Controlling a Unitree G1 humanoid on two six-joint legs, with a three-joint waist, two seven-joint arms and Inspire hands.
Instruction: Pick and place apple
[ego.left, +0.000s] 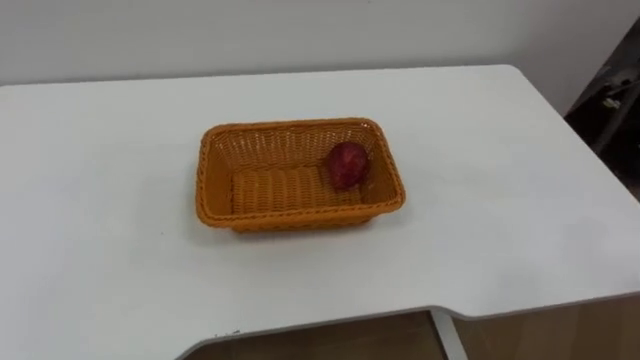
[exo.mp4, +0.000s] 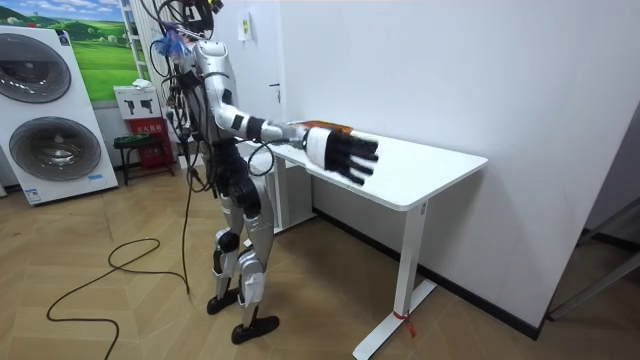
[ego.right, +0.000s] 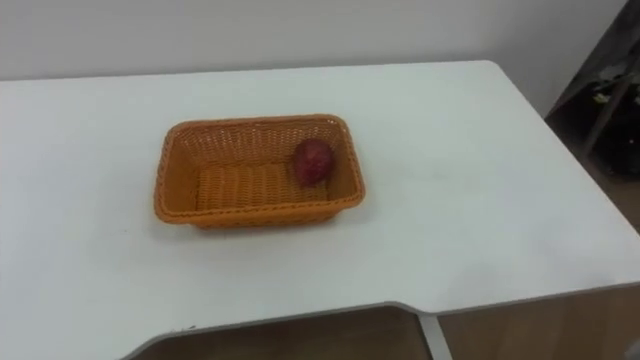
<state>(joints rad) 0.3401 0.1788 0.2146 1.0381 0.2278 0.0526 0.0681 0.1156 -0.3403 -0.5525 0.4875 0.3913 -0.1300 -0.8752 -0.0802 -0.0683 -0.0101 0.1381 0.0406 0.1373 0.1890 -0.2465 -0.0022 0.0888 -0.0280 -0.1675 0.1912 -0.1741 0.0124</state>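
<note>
1. Left eye view: A white table (ego.left: 500, 210) is seen from above, with a pale wall behind its far edge. An orange woven basket (ego.left: 300, 216) is set near the middle of the tabletop, its long sides running left to right. The apple (ego.left: 347, 164), dark red, is found inside the basket, in its right part, close against the right wall and towards the far side. The remainder of the basket floor is left bare. A strip of wooden floor (ego.left: 350, 340) is seen beneath the table's near edge, and a dark object (ego.left: 612, 100) is seen past the right end.

2. Right eye view: The same arrangement is shown. The apple is lying in the right part of the basket, and the tabletop around the basket is bare.

3. Room view: The robot is seen standing upright at the table's long side, towards the room view's left, facing the table and the wall. Its right arm is held out towards the room view's right at tabletop height. The right hand (exo.mp4: 345, 155) is held with its dark fingers spread wide and straight, and nothing is grasped in it. The basket's orange rim is visible just behind the forearm. Two washing machines (exo.mp4: 50, 110) are placed at the room view's left.
</note>
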